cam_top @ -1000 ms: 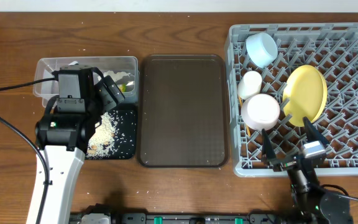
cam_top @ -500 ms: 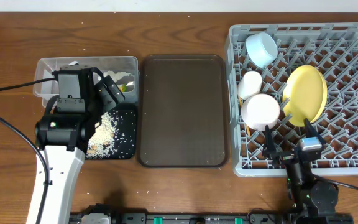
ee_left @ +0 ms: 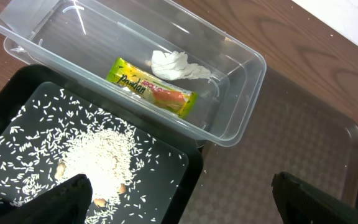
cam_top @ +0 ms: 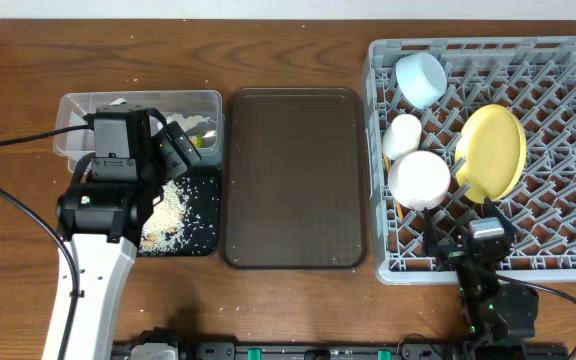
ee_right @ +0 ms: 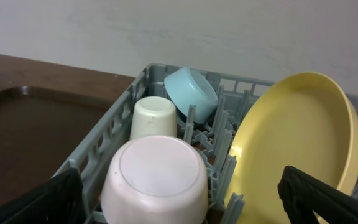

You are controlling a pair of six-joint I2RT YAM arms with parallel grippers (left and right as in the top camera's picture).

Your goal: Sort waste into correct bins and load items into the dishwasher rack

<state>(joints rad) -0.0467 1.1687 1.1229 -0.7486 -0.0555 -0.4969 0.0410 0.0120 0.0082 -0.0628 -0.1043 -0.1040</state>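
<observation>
The clear tub [ee_left: 248, 93] holds a crumpled white tissue [ee_left: 176, 65] and a yellow-green wrapper [ee_left: 151, 87]. Beside it, the black tray [ee_left: 188, 171] carries a heap of rice grains [ee_left: 98, 162]. My left gripper [ee_left: 182, 193] hovers open over the black tray's right edge with nothing between its fingers. The grey dishwasher rack [cam_top: 568, 250] holds the yellow plate [cam_top: 491, 152] on edge, the light blue bowl [cam_top: 420, 77], the white cup [cam_top: 402, 135] and the pinkish-white bowl [cam_top: 420, 178] upside down. My right gripper [cam_top: 465, 243] stands open at the rack's front edge, empty.
A large brown serving tray [cam_top: 293, 180] lies between the bins and the rack. A black cable [cam_top: 8, 145] runs from the left arm across the table's left side. Bare wooden table [cam_top: 288, 50] shows behind the tray.
My right gripper has come down near the rack's front edge. The left arm and all the objects have stayed put.
</observation>
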